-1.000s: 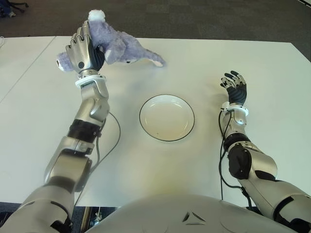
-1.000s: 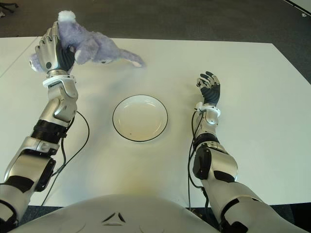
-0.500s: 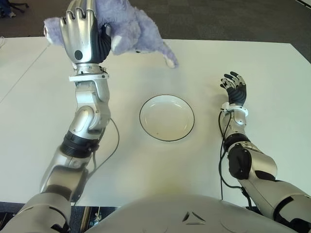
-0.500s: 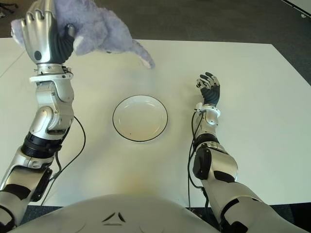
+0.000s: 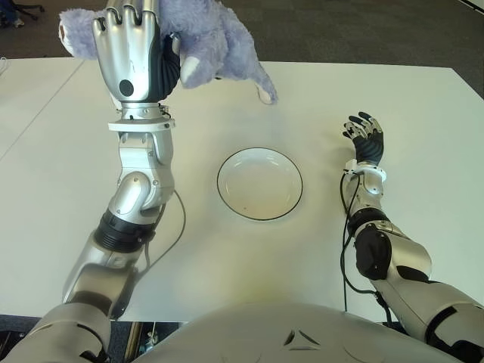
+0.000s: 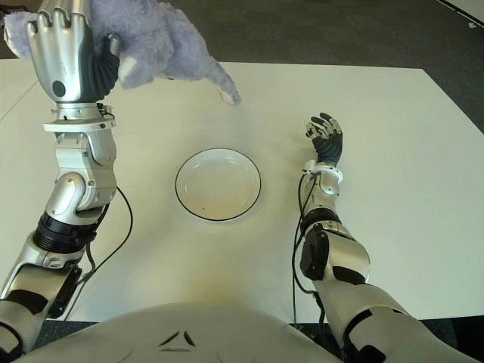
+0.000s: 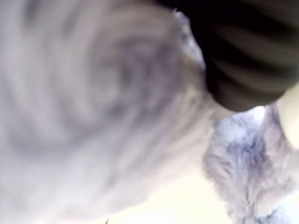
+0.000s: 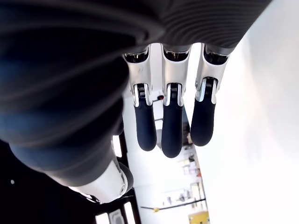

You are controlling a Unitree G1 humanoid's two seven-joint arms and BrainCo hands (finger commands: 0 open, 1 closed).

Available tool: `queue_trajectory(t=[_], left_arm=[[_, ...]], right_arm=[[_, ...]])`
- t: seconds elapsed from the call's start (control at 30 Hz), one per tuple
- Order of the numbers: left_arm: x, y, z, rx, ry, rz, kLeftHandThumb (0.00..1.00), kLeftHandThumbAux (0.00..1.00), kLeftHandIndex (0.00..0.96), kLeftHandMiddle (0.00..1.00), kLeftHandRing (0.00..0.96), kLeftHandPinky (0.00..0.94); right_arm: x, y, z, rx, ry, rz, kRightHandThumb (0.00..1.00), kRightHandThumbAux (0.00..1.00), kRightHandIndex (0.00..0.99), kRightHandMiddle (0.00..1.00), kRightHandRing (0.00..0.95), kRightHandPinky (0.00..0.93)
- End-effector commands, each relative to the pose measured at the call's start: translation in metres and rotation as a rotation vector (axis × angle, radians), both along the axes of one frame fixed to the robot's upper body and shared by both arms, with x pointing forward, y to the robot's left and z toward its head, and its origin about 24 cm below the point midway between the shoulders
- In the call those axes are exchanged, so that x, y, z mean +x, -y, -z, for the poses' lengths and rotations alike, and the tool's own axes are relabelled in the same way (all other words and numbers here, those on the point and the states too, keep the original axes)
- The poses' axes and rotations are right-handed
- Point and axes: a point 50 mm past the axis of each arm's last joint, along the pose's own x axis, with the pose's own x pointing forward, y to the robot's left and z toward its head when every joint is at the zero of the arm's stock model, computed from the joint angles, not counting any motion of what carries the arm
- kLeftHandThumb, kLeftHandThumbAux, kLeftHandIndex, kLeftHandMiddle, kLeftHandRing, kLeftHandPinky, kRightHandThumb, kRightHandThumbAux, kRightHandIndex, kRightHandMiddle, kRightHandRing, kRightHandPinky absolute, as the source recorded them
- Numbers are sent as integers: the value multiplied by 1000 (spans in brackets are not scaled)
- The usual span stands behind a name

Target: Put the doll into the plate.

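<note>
1. Presently the soft lilac plush doll (image 5: 215,41) hangs aloft over the table's far-left part, well apart from the round white black-rimmed plate (image 5: 259,184).
2. Judged light, limp and squashy, not fragile; a limb dangles toward the white table (image 5: 423,113). Its bulky body is the sound place to hold.
3. Silver left hand (image 5: 132,57) has its fingers wrapped around the doll's body, raised high.
4. Dark right hand (image 5: 365,138) shows right of the plate, fingers loosely extended, holding nothing.
</note>
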Motion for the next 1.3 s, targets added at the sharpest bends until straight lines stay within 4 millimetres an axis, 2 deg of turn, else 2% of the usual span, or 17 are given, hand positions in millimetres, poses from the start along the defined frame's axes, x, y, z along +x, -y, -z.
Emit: queue_trajectory(t=[0.03, 0.43, 0.57, 0.83, 1.3], left_arm=[[-9, 9, 2, 63, -6, 26, 855, 663, 408, 559, 855, 859], [-22, 20, 8, 116, -14, 99, 855, 663, 408, 561, 862, 861], [-21, 25, 17, 120, -36, 138, 854, 664, 407, 560, 864, 856], [-13, 33, 42, 124, -195, 206, 853, 664, 407, 560, 864, 867], [-22, 41, 67, 103, -428, 335, 852, 666, 403, 554, 858, 874]], right_arm=[[-77, -21, 99, 176, -440, 10, 461, 873, 261, 347, 382, 396], [-76, -23, 98, 186, -435, 20, 473, 868, 271, 353, 388, 405], [-76, -23, 98, 189, -430, 17, 458, 864, 272, 352, 385, 404], [-76, -24, 98, 218, -417, 19, 450, 870, 278, 352, 381, 395], [-77, -26, 99, 231, -413, 15, 471, 872, 283, 353, 378, 395]])
